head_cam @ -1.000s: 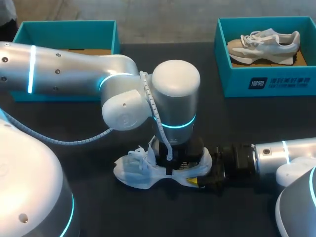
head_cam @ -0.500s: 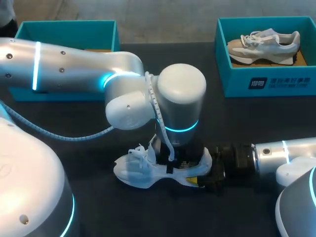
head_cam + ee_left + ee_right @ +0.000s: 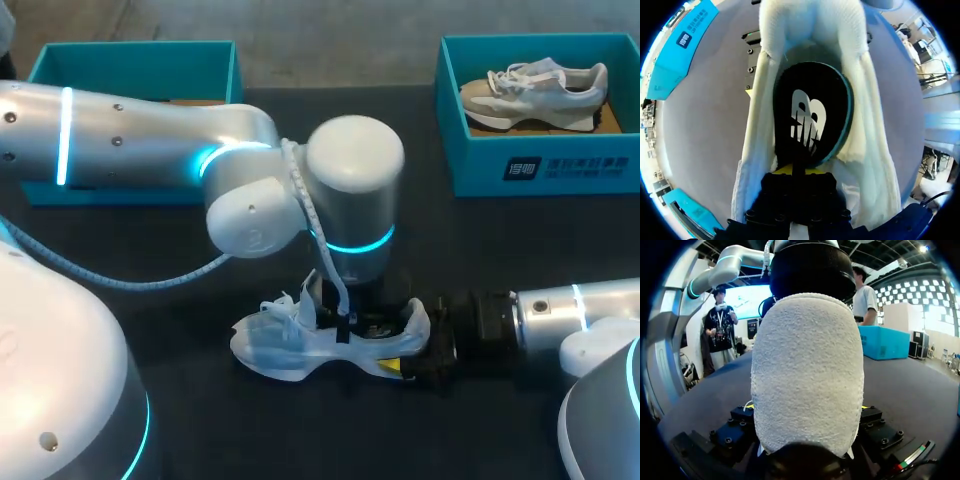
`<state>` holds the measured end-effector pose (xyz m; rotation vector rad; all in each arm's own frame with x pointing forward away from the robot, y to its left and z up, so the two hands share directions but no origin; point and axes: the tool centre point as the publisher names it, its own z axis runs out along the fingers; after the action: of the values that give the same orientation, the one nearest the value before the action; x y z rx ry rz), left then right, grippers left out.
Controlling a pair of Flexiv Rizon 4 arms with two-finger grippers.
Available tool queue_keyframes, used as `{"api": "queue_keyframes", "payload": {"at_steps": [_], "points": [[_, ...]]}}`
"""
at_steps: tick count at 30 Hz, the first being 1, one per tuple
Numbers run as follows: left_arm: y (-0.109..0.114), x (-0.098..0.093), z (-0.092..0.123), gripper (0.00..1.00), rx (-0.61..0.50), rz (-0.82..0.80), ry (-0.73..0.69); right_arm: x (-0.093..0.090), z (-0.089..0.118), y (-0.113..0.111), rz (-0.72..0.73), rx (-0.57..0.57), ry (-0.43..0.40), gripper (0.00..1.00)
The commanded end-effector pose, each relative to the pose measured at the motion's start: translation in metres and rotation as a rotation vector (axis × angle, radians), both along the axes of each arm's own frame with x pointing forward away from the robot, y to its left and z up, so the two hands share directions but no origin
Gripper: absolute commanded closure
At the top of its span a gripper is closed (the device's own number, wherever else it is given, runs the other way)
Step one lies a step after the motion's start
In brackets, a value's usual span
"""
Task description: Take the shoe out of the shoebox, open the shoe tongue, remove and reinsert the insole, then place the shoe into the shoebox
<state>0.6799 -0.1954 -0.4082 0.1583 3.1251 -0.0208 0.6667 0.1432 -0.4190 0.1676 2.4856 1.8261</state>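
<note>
A white shoe (image 3: pixel 275 345) stands upright on the dark table, toe toward my left. My left arm reaches in from above, and my left gripper (image 3: pixel 352 325) dips into the shoe's opening. In the left wrist view a black insole (image 3: pixel 810 120) with a white logo lies inside the shoe (image 3: pixel 867 165). My left gripper (image 3: pixel 795 170) has its yellow tips pinched together on the insole's near edge. My right gripper (image 3: pixel 408 360) comes in low from the right. The shoe's white heel (image 3: pixel 807 375) fills the gap between its fingers, which press on both sides.
A teal shoebox (image 3: pixel 540 165) at the back right holds a second, grey-white shoe (image 3: pixel 535 88). Another teal box (image 3: pixel 135 55) stands at the back left, partly behind my left arm. The black tabletop (image 3: pixel 480 240) lies bare between the boxes and the shoe.
My left arm swayed slightly right and came back, staying over the shoe's opening. The shoe and my right arm have not moved.
</note>
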Motion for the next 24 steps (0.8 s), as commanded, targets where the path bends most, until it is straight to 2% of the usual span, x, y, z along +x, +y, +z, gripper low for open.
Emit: {"api": "queue_keyframes", "payload": {"at_steps": [1,9,24], "points": [[0.011,0.007,0.011,1.0,-0.131,-0.024,0.077,-0.002,0.001,0.001,-0.001,-0.002,-0.001,1.0],[0.015,-0.001,0.029,1.0,-0.229,-0.065,0.152,-0.002,0.001,0.001,-0.001,-0.002,-0.001,1.0],[0.012,-0.011,0.043,1.0,-0.349,-0.169,0.301,-0.002,0.001,0.001,-0.001,-0.002,-0.001,1.0]]}}
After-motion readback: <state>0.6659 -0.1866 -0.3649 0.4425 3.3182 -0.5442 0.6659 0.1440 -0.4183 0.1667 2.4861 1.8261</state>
